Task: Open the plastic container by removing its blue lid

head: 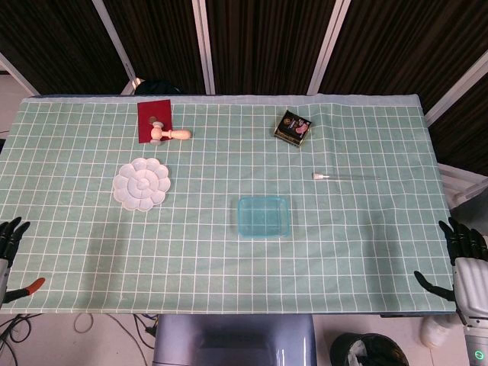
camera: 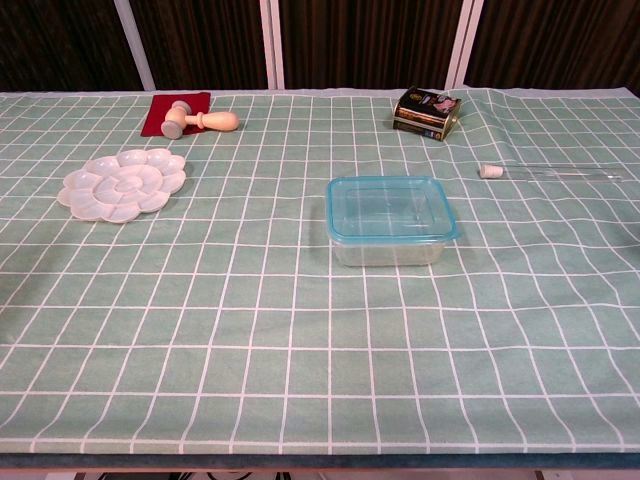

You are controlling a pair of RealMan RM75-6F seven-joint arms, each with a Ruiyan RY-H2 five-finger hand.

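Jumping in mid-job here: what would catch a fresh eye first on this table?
The clear plastic container with its blue lid on, near the middle of the green checked tablecloth. Next, the white flower-shaped palette to its left. The left hand and right hand hang at the table's side edges, holding nothing.

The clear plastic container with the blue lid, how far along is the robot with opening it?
Nothing looks done yet: the clear plastic container sits on the green checked tablecloth with its blue lid on. Nothing is in hand: the left robot hand and right robot hand hang empty at the table edges. Reaching, gripping and lifting the lid all remain.
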